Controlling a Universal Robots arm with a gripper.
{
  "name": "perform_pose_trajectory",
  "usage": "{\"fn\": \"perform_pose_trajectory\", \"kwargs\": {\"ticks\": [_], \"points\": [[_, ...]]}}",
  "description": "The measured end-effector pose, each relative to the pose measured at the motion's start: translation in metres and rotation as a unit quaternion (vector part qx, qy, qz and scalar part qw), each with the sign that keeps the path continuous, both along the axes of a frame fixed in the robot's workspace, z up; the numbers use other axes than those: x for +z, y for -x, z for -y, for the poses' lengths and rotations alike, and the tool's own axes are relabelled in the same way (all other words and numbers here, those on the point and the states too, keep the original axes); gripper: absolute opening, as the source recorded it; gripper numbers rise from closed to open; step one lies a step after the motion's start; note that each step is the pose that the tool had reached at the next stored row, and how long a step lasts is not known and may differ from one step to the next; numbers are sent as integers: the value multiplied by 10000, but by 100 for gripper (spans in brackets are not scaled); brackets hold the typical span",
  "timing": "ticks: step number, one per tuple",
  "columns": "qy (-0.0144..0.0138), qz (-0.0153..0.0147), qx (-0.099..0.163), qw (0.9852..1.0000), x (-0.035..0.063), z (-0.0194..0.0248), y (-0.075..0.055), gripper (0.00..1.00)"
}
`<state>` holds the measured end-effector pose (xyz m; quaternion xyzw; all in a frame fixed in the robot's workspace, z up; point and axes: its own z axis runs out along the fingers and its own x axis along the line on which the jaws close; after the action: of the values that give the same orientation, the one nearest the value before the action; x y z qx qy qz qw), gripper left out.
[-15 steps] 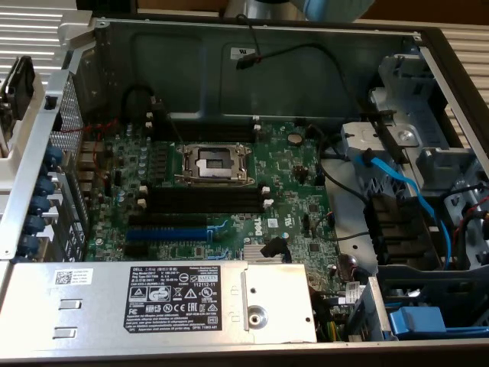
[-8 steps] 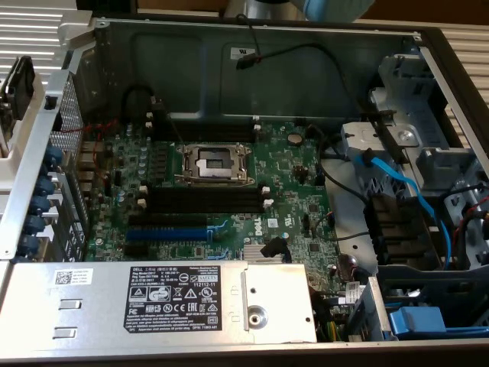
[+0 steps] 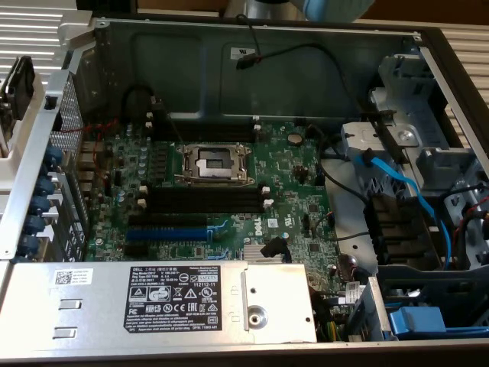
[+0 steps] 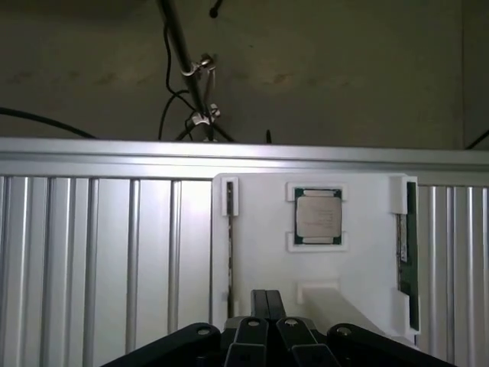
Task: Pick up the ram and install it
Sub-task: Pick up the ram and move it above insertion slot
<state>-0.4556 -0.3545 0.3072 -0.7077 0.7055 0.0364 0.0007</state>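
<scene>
Black gripper (image 4: 267, 294) with narrow fingers (image 4: 260, 304) and round pivot pins (image 4: 205, 331). Grey arm (image 3: 263, 6), light-blue cap (image 3: 328, 8).

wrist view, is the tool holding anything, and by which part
Nothing: the tool is shut, empty; the ram sits apart in the white holder.

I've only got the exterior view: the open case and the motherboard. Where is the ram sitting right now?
Observer: The ram stands on edge in a white holder on a ribbed metal surface.
Operator: Is the pincer on it?
Observer: No. The pincer is shut with nothing in it, apart from the ram.
Operator: Anything else in that holder?
Observer: A processor chip lies flat in its middle.
</scene>
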Motion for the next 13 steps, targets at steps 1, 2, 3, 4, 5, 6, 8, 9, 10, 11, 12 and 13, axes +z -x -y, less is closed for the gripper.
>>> {"fn": "perform_pose_trajectory", "kwargs": {"ticks": [1,2,3,4,5,6,8,9,10,11,12,13], "points": [[0,0,0,10000,-19,-3,0,10],[0,0,0,10000,-36,-4,1,10],[0,0,0,10000,-54,-4,1,10],[0,0,0,10000,-73,-4,2,10],[0,0,0,10000,-91,-5,4,10],[0,0,0,10000,-109,-5,5,10],[0,0,0,10000,-146,-5,9,10],[0,0,0,10000,-165,-5,12,10],[0,0,0,10000,-183,-5,15,10],[0,0,0,10000,-201,-5,18,10],[0,0,0,10000,-218,-5,21,10],[0,0,0,10000,-236,-5,25,10]]}}
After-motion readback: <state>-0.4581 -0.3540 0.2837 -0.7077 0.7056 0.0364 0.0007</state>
